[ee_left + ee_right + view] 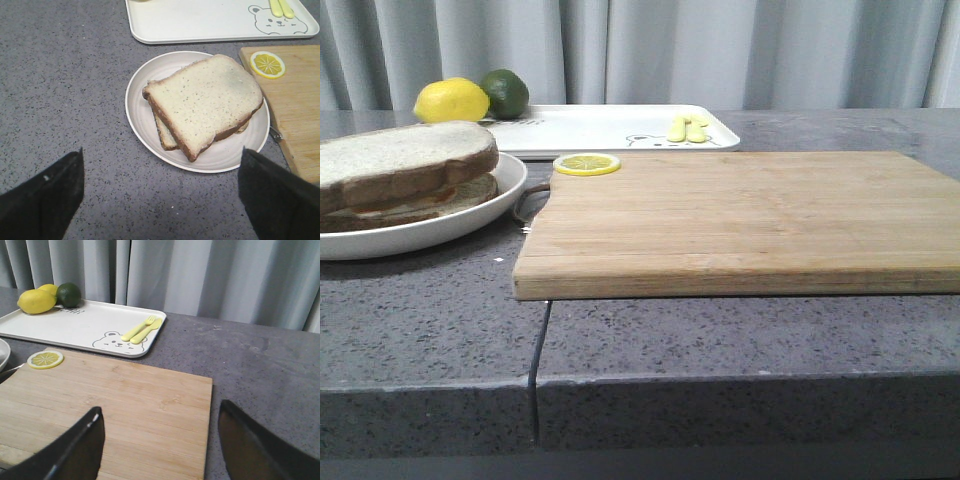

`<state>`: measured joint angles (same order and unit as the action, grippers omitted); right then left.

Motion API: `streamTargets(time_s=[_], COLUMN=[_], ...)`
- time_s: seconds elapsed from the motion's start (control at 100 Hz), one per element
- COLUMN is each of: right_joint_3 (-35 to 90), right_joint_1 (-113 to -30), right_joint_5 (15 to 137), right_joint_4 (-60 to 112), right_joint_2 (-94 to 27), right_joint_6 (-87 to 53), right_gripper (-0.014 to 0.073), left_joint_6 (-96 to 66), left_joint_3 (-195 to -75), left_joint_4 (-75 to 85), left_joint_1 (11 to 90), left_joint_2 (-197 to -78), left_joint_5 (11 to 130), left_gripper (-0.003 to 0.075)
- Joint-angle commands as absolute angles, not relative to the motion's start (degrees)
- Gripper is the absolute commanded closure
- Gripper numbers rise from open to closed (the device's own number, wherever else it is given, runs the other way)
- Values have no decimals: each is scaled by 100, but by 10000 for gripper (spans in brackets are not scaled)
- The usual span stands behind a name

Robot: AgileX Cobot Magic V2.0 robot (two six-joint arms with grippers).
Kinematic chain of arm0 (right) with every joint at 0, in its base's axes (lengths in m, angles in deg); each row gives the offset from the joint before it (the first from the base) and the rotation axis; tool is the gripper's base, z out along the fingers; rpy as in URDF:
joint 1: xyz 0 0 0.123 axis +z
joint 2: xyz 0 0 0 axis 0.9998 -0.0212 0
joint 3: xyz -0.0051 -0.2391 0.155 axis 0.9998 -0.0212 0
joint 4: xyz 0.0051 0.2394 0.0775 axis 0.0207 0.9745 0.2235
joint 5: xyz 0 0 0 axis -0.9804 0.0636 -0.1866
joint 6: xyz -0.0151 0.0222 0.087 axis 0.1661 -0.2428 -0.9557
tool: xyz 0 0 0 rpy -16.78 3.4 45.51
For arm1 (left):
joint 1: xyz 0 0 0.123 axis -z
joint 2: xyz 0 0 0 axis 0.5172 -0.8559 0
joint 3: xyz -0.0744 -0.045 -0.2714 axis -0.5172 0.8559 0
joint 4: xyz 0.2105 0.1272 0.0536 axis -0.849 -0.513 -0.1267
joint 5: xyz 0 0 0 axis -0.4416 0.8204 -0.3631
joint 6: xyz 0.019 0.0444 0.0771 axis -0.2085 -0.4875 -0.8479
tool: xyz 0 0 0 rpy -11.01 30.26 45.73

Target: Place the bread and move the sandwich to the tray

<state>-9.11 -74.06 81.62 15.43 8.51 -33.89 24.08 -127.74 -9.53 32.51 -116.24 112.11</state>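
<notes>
While my left gripper point(160, 192) hangs above the grey speckled counter point(720, 330) with its two dark fingers point(47, 200) spread wide and nothing between them, the sandwich point(202, 105) lies just ahead of it on a shallow round white plate point(137, 107). Its top slice of bread point(405, 160) is plain-faced, white with a dark brown crust, and sits skewed over the lower slice so that a corner of the one beneath pokes out. From the front I see a thin orange-red streak of filling between the slices, too narrow for me to name.

My right gripper point(160, 440) is likewise parted and empty, hovering over the near edge of the wooden cutting board point(740, 220). That board lies just beside the plate, and I cannot tell whether they touch. A round lemon slice point(587, 164) rests on the board's far corner nearest the plate.

Beyond both plate and board lies the white rectangular tray point(75, 327), printed with a small cartoon bear face point(117, 340). A small yellow fork and spoon point(142, 329) lie side by side near that drawing. At the tray's far left corner a whole lemon point(451, 100) and a green lime point(506, 92) sit close together; the right wrist view shows a second lemon point(48, 288) behind them. Pale grey curtains point(720, 50) hang behind the counter.
</notes>
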Motion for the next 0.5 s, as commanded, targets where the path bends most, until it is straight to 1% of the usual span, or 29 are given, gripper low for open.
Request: streamTargets(time_s=[0.0, 0.49], right_joint_3=[-771, -771], right_joint_1=[-7448, -7448], right_joint_5=[7671, 7542], right_joint_4=[1493, 1493], right_joint_2=[826, 826], right_joint_6=[-3409, -3409], right_gripper=[105, 105], left_joint_6=[2404, 2404], left_joint_3=[-12965, -12965], left_joint_4=[-839, -839], left_joint_1=[3281, 3281], left_joint_2=[-11670, -11670], left_joint_5=[10843, 10843], left_gripper=[135, 136])
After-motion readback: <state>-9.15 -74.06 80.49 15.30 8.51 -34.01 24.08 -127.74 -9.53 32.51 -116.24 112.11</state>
